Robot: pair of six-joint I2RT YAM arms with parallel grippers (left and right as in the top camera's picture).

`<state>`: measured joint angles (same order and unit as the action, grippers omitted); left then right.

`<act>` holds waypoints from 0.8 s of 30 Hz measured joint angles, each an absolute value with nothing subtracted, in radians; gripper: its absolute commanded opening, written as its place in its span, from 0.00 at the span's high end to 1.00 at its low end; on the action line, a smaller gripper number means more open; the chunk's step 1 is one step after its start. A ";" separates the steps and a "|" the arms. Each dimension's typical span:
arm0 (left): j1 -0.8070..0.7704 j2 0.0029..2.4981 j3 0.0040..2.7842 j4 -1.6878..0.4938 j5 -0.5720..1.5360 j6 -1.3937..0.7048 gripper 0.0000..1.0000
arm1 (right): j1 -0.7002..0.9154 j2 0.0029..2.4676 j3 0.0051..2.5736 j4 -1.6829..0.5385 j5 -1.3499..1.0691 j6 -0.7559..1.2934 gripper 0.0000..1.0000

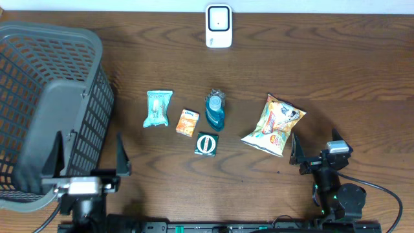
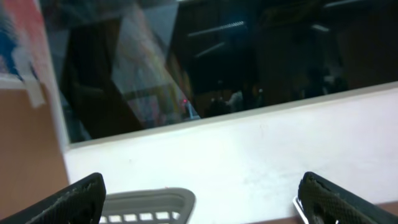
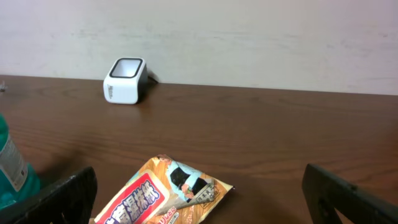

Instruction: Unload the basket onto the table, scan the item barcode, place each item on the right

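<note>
The overhead camera looks straight down on the table (image 1: 336, 71) from well above, covering it from the basket (image 1: 39, 71) at left to the scanner (image 1: 218, 26) at the far edge. The left wrist camera sits high and tilts up toward the wall (image 2: 249, 155) and window (image 2: 249, 56); it shares only the basket rim. The right wrist camera sits low, facing the far edge, and shares the scanner and snack bag (image 3: 161, 196).
</note>
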<state>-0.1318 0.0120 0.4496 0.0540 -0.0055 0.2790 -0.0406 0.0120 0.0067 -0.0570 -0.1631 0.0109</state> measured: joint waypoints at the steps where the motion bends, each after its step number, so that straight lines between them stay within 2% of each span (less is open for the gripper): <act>1: -0.132 0.012 0.430 0.066 0.001 0.276 0.02 | -0.041 0.012 0.007 -0.057 -0.163 0.011 0.01; 13: -0.132 0.012 0.167 0.110 0.073 0.254 0.02 | -0.041 0.012 0.007 -0.057 -0.163 0.010 0.01; 24: -0.132 0.012 0.047 0.110 0.001 0.120 0.02 | -0.041 0.012 0.007 -0.057 -0.163 0.011 0.01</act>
